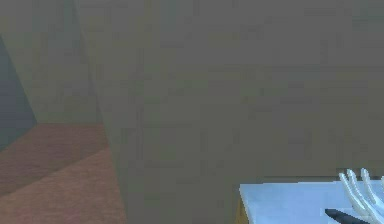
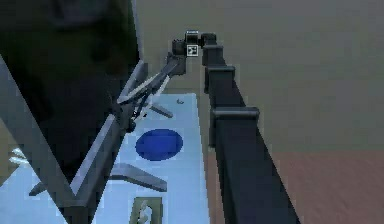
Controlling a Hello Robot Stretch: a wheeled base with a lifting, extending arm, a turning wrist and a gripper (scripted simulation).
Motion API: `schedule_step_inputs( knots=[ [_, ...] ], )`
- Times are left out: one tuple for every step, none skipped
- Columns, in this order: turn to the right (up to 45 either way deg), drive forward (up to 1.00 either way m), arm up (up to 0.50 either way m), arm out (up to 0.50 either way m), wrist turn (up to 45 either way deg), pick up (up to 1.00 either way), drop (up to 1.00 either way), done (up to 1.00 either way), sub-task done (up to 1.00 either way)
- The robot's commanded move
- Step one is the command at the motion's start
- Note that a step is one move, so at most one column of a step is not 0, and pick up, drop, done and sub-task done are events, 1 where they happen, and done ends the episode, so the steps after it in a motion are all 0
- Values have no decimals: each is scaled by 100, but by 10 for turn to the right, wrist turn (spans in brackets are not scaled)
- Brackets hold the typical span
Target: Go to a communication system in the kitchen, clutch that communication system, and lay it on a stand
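Observation:
In the arm side view my arm (image 2: pixel 235 130) rises as a dark segmented bar to one white marker square (image 2: pixel 190 45). Left of it the gripper (image 2: pixel 128 108) slants down over a pale blue tabletop (image 2: pixel 190 175), among thin dark and grey bars. I cannot tell whether it holds anything. A round blue plate (image 2: pixel 160 143) lies on the tabletop just below the gripper. No blob here has a shape I can name as a communication system. In the forward view a pale counter corner (image 1: pixel 285 205) carries white curved wires (image 1: pixel 362 190) and a small dark object (image 1: pixel 345 215).
A large black body (image 2: pixel 70 80) stands at the arm side view's left, with grey slanted bars (image 2: pixel 95 165) in front of it. A small pale item (image 2: pixel 145 210) lies near the bottom edge. A grey wall (image 1: pixel 220 90) fills the forward view, with reddish floor (image 1: pixel 55 175) at lower left.

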Motion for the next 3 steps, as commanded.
schedule_step_inputs(
  knots=[
    [0, 0, 0, 0, 390, 0, 0, 0, 0],
    [0, 0, -8, 0, 0, 0, 0, 0, 0],
    [0, 0, -32, 0, 0, 0, 0, 0, 0]
  ],
)
